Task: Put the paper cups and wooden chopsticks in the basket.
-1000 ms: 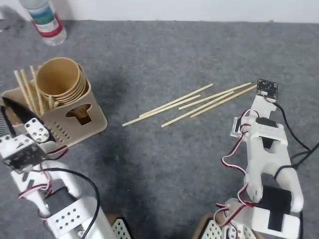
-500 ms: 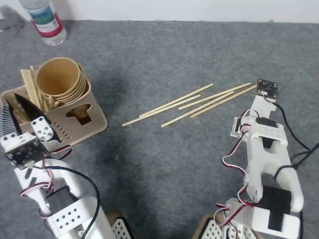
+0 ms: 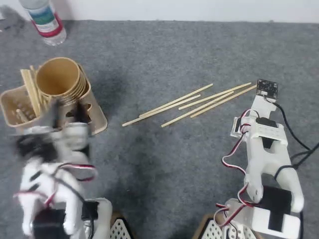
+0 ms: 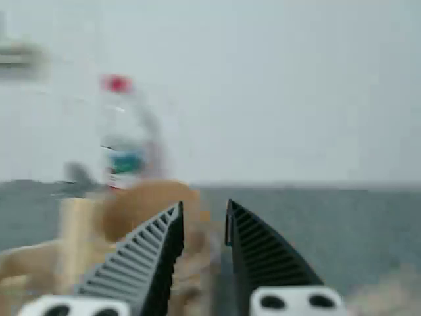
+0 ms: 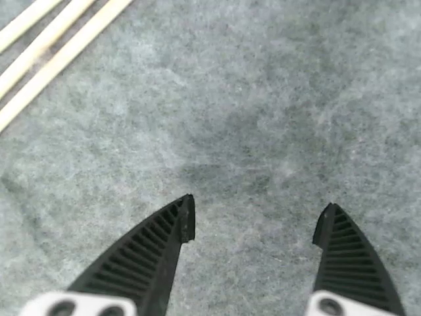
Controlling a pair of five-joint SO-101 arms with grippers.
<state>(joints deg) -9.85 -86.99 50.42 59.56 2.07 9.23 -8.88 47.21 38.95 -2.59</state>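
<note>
High view: paper cups (image 3: 59, 77) sit nested as one tan stack in the basket (image 3: 98, 121). A few wooden chopsticks (image 3: 31, 89) lean in the compartment beside them. A second ago these stood more spread; now they rest together. The left arm, then low at the basket's outer side, has swung across its front, blurred. That drop looks finished. Several loose chopsticks (image 3: 192, 104) lie pale and fanned mid-tabletop (image 3: 149, 164), well apart from the basket and still to be fetched. Left tool (image 4: 204, 207): narrow gap, holding nothing, bottle (image 4: 125, 131) beyond. Right tool (image 5: 258, 209): spread wide, empty, just beside the loose sticks.
</note>
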